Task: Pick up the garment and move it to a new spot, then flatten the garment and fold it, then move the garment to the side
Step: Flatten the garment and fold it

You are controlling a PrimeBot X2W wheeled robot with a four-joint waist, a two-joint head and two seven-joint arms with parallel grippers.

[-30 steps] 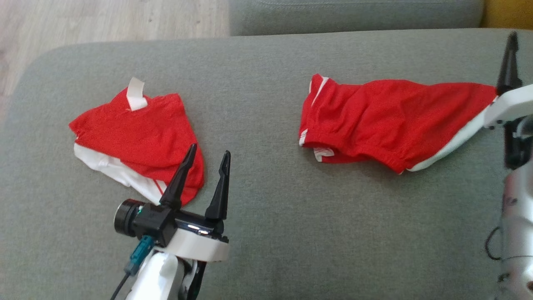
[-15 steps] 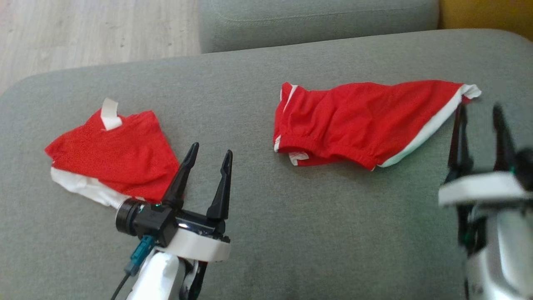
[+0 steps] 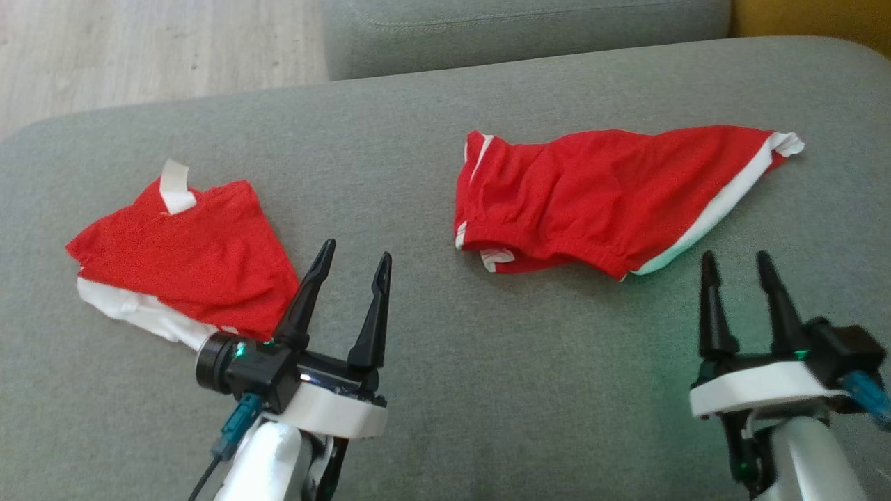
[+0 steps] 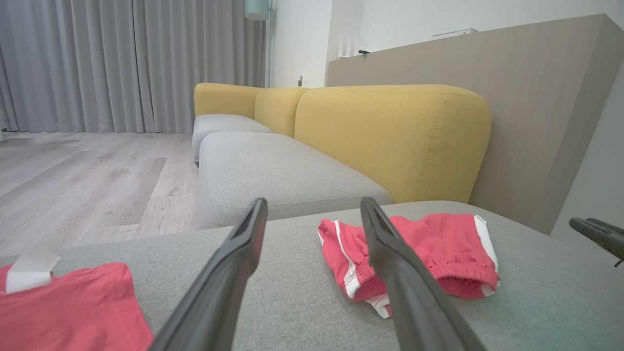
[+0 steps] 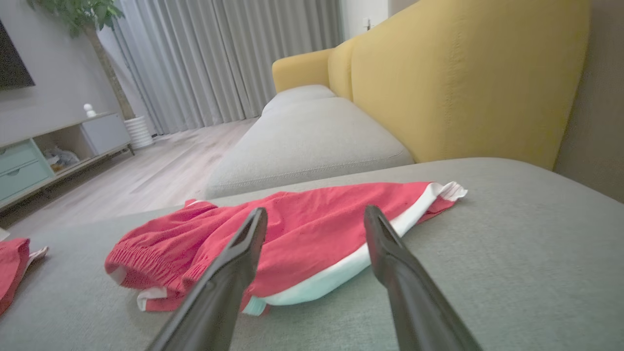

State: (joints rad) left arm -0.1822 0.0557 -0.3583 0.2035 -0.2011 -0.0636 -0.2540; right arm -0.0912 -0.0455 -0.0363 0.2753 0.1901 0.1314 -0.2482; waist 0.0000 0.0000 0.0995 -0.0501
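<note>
- Shorts point(image 3: 598, 198), red with white trim, lie rumpled on the grey sofa seat point(image 3: 487, 390), toward its right and far side. The gathered elastic edge is at the left and a white-edged tip points right.
- Just on the near side of the shorts, by their right end, hovers the right hand point(image 3: 736, 256). Its fingers are parted a fair way, hold nothing and are clear of the cloth.
- Lower left, the left hand point(image 3: 355, 249) is spread about as wide, and is also empty.
- A folded garment point(image 3: 181, 257), red over white with a white tab standing up at its far edge, lies beside the left hand, well apart from the shorts.
- Beyond the seat are a yellow backrest point(image 4: 390, 136) and pale wood floor point(image 3: 139, 49).
</note>
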